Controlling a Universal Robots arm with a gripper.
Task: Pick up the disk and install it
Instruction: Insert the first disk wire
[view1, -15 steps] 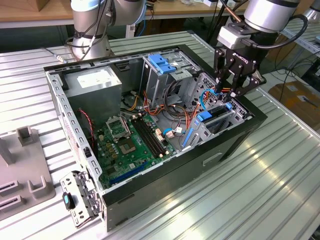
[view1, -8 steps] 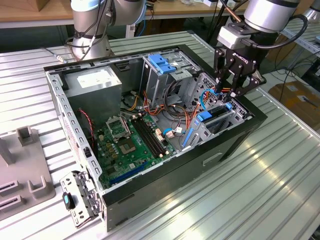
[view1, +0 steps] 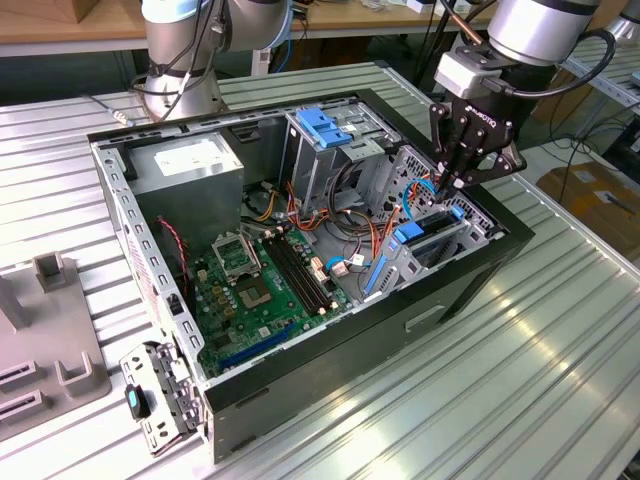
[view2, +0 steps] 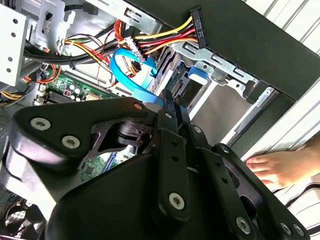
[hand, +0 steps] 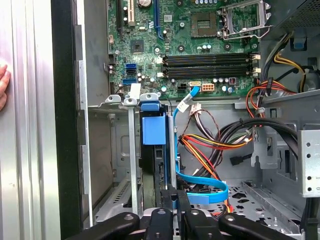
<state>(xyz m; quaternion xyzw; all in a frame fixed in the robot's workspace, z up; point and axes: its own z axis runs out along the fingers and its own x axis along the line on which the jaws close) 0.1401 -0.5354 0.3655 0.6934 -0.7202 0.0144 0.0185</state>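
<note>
The disk (hand: 153, 150) stands on its thin edge in a slot of the drive bay (view1: 440, 245). The bay is at the end of the computer case (view1: 330, 365) on the exterior view's right. One blue plastic rail caps the disk's far end, and its dark body runs from there toward the gripper.

The one gripper (view1: 462, 180) hangs right over the bay, and both wrist views show it too (hand: 172, 196) (view2: 176, 105). Its two fingers (view2: 170, 112) are pulled close, with just a thin gap between them. The tips are closed on a blue cable, above the disk's end. I cannot tell if they press on the disk, only touch it, or neither.

This flat blue cable (hand: 200, 190) curls out from between the fingers. Near it lies one bunch of red, yellow and black wires (hand: 205, 145).

The case is one big black box, lying open. Inside it is:
- One green board (hand: 190, 45), which has four long black memory slots (hand: 207, 60) side by side and one open chip socket (hand: 207, 20).
- One grey power box (view1: 190, 170) with a white label, in a far corner.
- One grey cage (view1: 320, 165) with one blue latch (view1: 325, 125) on top, near that box.

The case sits on a ribbed metal table (view1: 560, 330). One person's hand (view2: 280, 167) rests on the table, just beside the case wall by the bay. One grey stand (view1: 50, 330) sits well apart, at the exterior view's left.
</note>
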